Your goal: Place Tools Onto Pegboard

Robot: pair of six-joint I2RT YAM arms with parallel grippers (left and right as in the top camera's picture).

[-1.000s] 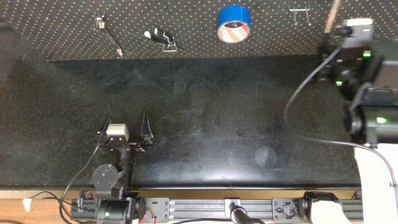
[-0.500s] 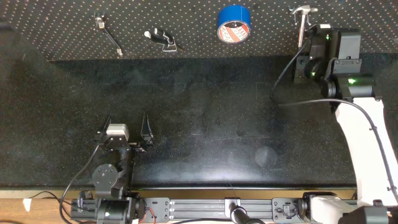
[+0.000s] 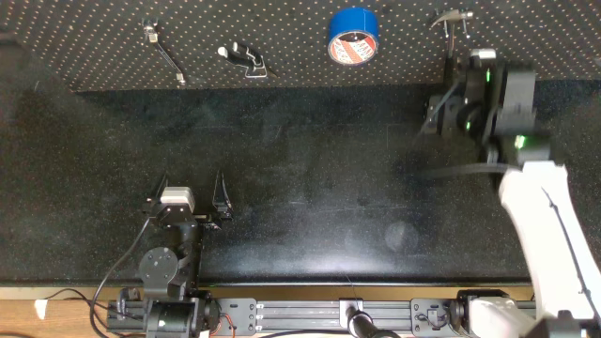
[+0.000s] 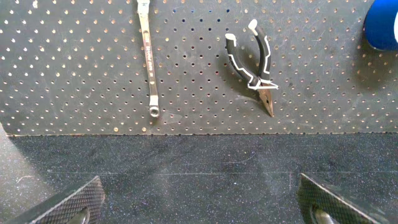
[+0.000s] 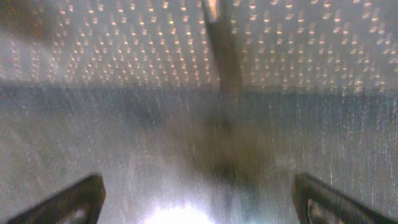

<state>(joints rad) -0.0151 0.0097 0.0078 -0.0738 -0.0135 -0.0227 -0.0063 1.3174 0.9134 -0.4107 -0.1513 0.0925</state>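
On the pegboard (image 3: 84,38) along the far edge hang a wrench (image 3: 163,53), black pliers (image 3: 242,59), a blue tape roll (image 3: 353,36) and a hammer (image 3: 453,19) on hooks at the right. My right gripper (image 3: 454,80) sits just in front of the board below the hammer, open and empty; the right wrist view is blurred but shows the hammer's handle (image 5: 222,56) between its spread fingers (image 5: 68,199). My left gripper (image 3: 191,185) rests open near the table's front left, facing the wrench (image 4: 148,56) and pliers (image 4: 254,65).
A black mat (image 3: 310,178) covers the table between the arms and the pegboard. The edge of the blue tape roll (image 4: 382,25) shows in the left wrist view. The arm bases and a rail (image 3: 338,314) line the front edge.
The right arm swung left with the hammer, hung it on the pegboard hooks, let go and is still just in front of the board. The left arm has not moved.
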